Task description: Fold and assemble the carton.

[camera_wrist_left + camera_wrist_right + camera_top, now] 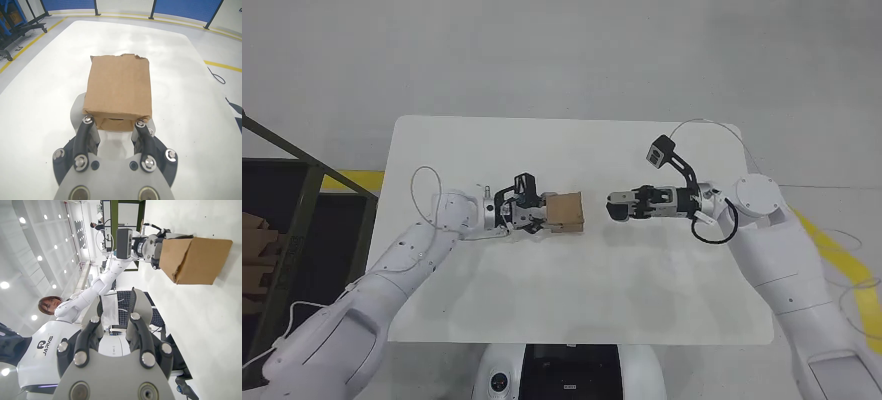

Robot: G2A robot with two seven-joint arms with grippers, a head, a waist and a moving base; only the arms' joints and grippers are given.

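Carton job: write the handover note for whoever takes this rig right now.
Left gripper: opening at one end of the carton, mid-table.
Right gripper: open, empty, facing the carton's other end, apart from it.
Done: the carton is formed into a box with its top panel closed.
Left: the flaps at the left gripper's end look loosely tucked, with a gap, and the far edge is ragged. Probably press both ends shut.
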